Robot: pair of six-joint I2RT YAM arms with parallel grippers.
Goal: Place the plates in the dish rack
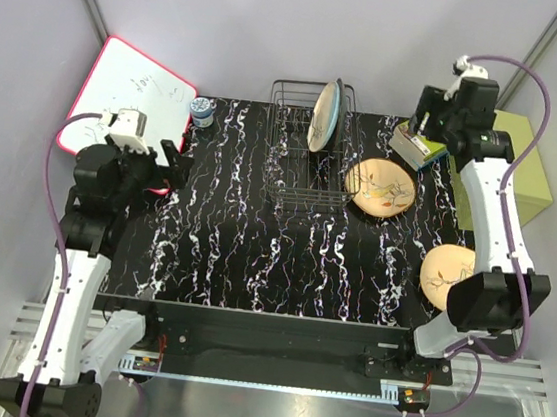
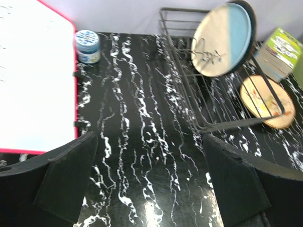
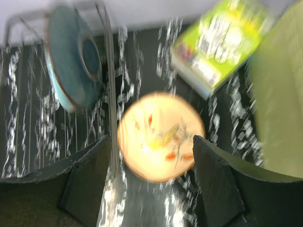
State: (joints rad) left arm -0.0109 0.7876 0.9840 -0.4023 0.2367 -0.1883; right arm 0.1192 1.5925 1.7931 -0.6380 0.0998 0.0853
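The dark wire dish rack (image 1: 293, 170) stands at the back middle of the table. The half beige, half light blue plate (image 1: 324, 116) stands upright in it, with the dark blue-grey plate (image 1: 342, 103) just behind; both also show in the left wrist view (image 2: 220, 40) (image 2: 252, 21). One orange-tan plate (image 1: 382, 187) lies flat right of the rack. The other orange-tan plate (image 1: 444, 275) lies at the right, partly hidden by the right arm. My left gripper (image 1: 178, 157) is open and empty at the left. My right gripper (image 1: 422, 117) is open and empty, above the flat orange-tan plate (image 3: 161, 137).
A green-covered book (image 1: 416, 146) lies behind the orange-tan plate, next to a green box (image 1: 524, 176) at the table's right edge. A small blue jar (image 1: 202, 111) and a red-edged whiteboard (image 1: 121, 85) stand at the back left.
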